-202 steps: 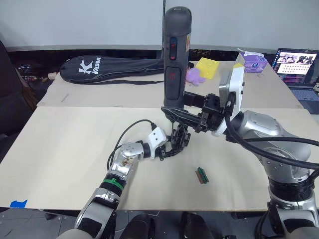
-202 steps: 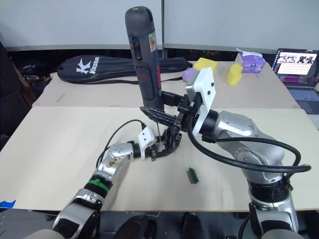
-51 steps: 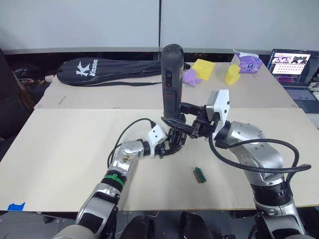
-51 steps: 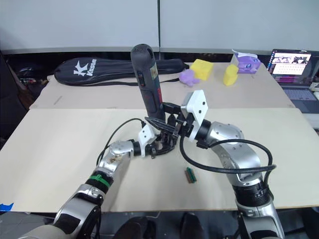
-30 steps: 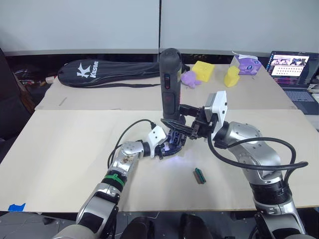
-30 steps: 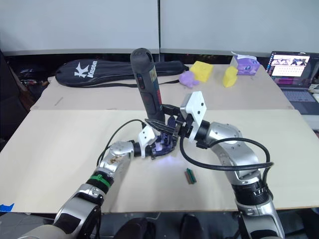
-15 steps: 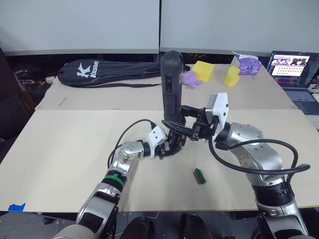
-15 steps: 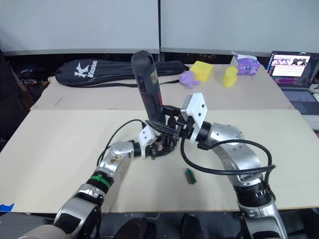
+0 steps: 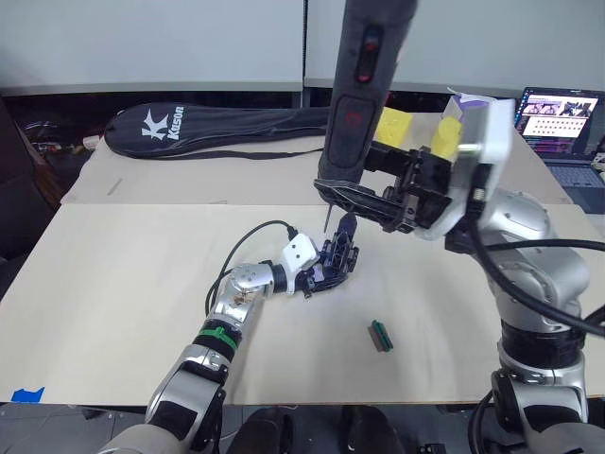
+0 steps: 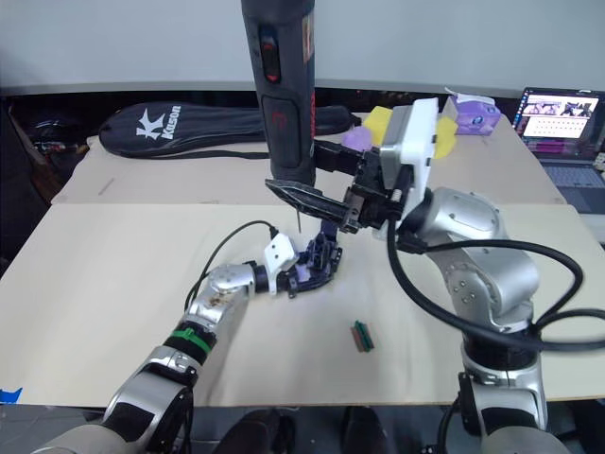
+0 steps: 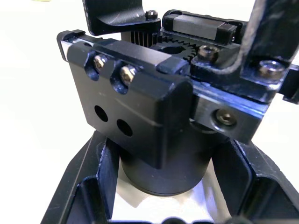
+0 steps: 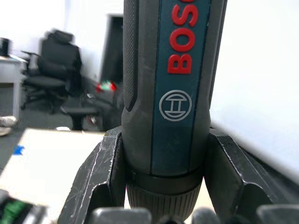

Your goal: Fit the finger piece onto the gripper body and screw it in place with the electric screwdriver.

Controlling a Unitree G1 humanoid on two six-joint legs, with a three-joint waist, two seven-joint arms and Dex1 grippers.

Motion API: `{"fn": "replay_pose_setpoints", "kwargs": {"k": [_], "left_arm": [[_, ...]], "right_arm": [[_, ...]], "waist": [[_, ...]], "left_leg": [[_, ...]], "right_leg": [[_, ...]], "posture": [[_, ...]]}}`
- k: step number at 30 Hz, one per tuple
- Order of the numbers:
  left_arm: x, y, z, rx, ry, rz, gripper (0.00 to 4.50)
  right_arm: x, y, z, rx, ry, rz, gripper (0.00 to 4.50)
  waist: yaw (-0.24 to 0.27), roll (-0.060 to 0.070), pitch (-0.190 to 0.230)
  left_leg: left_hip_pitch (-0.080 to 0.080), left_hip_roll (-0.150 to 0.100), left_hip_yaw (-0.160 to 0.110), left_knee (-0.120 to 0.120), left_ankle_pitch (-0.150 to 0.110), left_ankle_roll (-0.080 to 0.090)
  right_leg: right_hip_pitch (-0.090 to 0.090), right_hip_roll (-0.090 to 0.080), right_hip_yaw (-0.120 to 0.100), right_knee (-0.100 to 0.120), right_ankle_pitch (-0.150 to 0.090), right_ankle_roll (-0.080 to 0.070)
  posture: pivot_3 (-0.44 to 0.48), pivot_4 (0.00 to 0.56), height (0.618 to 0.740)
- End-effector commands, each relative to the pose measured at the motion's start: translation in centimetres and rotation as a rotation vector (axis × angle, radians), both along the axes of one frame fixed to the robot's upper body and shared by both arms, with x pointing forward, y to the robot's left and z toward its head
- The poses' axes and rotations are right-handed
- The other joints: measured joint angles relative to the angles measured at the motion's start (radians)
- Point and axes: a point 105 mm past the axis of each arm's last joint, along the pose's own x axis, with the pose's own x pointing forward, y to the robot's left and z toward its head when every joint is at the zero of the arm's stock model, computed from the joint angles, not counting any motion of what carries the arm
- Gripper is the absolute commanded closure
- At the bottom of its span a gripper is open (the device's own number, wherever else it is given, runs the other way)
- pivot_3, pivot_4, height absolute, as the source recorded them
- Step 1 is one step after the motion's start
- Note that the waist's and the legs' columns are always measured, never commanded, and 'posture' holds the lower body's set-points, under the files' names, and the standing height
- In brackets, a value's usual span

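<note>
On the beige table (image 9: 113,284), my left gripper (image 9: 321,274) clamps the gripper body (image 9: 338,260); my right gripper (image 9: 373,199) grips the electric screwdriver (image 9: 357,95) above it: I'd move the screwdriver away and let go of the gripper body.

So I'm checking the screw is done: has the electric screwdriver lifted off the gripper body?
Yes. The electric screwdriver has risen; its bit now hangs clear above the gripper body.

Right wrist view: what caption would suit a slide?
Black two-fingered pincer clamping an upright dark grey cylindrical electric screwdriver.

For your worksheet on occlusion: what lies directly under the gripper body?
The gripper body sits on its round base between the left claw's fingers, with pale table around. The table directly beneath is covered.
</note>
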Motion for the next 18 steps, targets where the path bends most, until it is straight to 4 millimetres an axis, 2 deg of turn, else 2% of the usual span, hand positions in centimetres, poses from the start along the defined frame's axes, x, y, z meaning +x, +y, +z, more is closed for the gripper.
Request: {"fn": "replay_pose_setpoints", "kwargs": {"k": [1, 5, 7, 8, 9, 10, 12, 15, 18], "left_arm": [[0.1, 0.2, -0.3, 0.013, 0.014, 0.01, 2.18], [0.4, 1.0, -0.2, 0.031, 0.017, 0.027, 2.18], [0.4, 1.6, 0.0, 0.04, 0.022, 0.033, 1.15], [0.3, 2.1, 0.1, 0.044, 0.028, 0.025, 0.8], [0.0, 2.7, 0.3, 0.05, 0.029, 0.014, 0.3], [-0.5, 3.6, 0.6, 0.058, 0.037, -0.002, 0.02], [-2.2, 5.5, 1.2, 0.086, 0.055, -0.068, 0.02], [-5.0, 7.8, 2.2, 0.141, 0.071, -0.177, 0.02], [-6.4, 9.5, 2.8, 0.195, 0.111, -0.214, 0.02]], "right_arm": [[-0.7, -1.0, 0.5, 0.035, 0.06, 0.0, 2.58], [-1.5, -2.5, -0.2, 0.015, 0.212, 0.004, 2.58], [-1.8, -3.6, -0.6, 0.004, 0.319, -0.011, 2.58], [-1.9, -4.4, -0.9, -0.009, 0.371, -0.033, 2.58], [-1.8, -5.5, -1.4, -0.025, 0.451, -0.066, 2.58], [-1.8, -7.1, -2.1, -0.046, 0.554, -0.114, 2.58], [-1.4, -10.6, -4.1, -0.09, 0.781, -0.229, 2.58], [-0.5, -15.6, -8.6, -0.206, 1.076, -0.465, 2.58], [0.1, -19.1, -12.0, -0.262, 1.262, -0.626, 2.58]], "waist": [[-0.002, 0.0, 0.0], [-0.004, 0.0, 0.0], [-0.004, -0.001, 0.0], [-0.006, -0.001, 0.001], [-0.008, -0.001, 0.001], [-0.009, -0.001, 0.001], [-0.011, -0.001, 0.001], [-0.012, 0.0, 0.001], [-0.008, 0.001, 0.002]], "left_leg": [[0.0, 0.0, 0.0, 0.0, 0.0, 0.001], [0.0, 0.0, 0.001, 0.001, -0.001, 0.002], [0.0, 0.0, 0.0, 0.001, -0.001, 0.002], [0.0, 0.0, 0.0, 0.001, -0.001, 0.002], [0.0, 0.001, 0.0, 0.0, -0.001, 0.002], [0.0, 0.001, 0.0, -0.001, -0.001, 0.002], [0.0, 0.002, 0.0, -0.003, -0.001, 0.002], [0.0, 0.003, 0.002, -0.004, -0.001, 0.002], [-0.001, 0.003, 0.003, -0.002, -0.001, 0.004]], "right_leg": [[0.0, -0.001, 0.0, 0.0, 0.0, 0.0], [0.0, -0.003, 0.0, 0.0, 0.001, -0.001], [0.0, -0.003, -0.001, 0.0, 0.001, -0.001], [0.0, -0.003, -0.001, 0.0, 0.001, -0.001], [0.0, -0.003, -0.001, 0.0, 0.001, -0.001], [0.0, -0.004, -0.001, 0.0, 0.001, -0.001], [0.0, -0.005, -0.001, -0.001, 0.001, -0.001], [0.0, -0.01, 0.0, -0.001, 0.0, -0.002], [0.0, -0.013, 0.0, -0.001, 0.0, -0.002]], "posture": [[0.0, 0.15, 0.723], [0.0, 0.15, 0.723], [0.0, 0.15, 0.723], [0.0, 0.15, 0.723], [0.0, 0.15, 0.723], [0.0, 0.15, 0.723], [0.0, 0.15, 0.723], [0.0, 0.15, 0.723], [0.0, 0.15, 0.723]]}}
